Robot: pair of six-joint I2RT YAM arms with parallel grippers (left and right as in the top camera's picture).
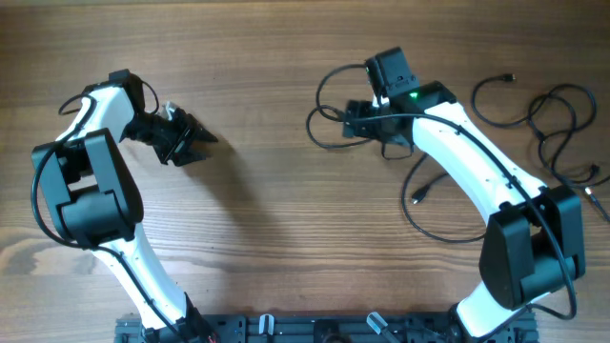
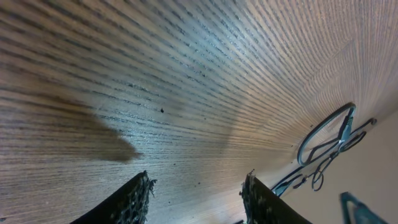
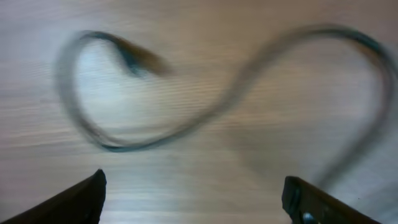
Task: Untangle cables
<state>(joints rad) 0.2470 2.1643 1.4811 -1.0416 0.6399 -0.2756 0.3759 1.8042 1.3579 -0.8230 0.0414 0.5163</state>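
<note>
While hovering just above the wooden table (image 1: 276,229) with jaws spread wide and nothing between them: right gripper (image 3: 194,193), empty. Directly ahead of it, a thin black cable (image 3: 230,106) lying flat in a loose S-shaped curl, blurred, with what looks like a small plug at one end. Farther out, seen from overhead, a second cable (image 1: 419,191) trailing beside the right arm, and a looser cluster of cables (image 1: 545,141) at the far right, apart from the first. Across the table, left gripper (image 2: 198,186), jaws parted, likewise holding nothing, over bare wood and far from any cord. Likely to handle as light, limp and slippery, apt to drag neighbouring cords when pulled. Best pinched on a free stretch near a plug end, away from crossings. Only from overhead: the full spread of the cords and both arms' places. Only from the right wrist: the empty gap between the fingers and the curl right in front. From the left wrist: distant loops at the frame's edge, too small to trace.
</note>
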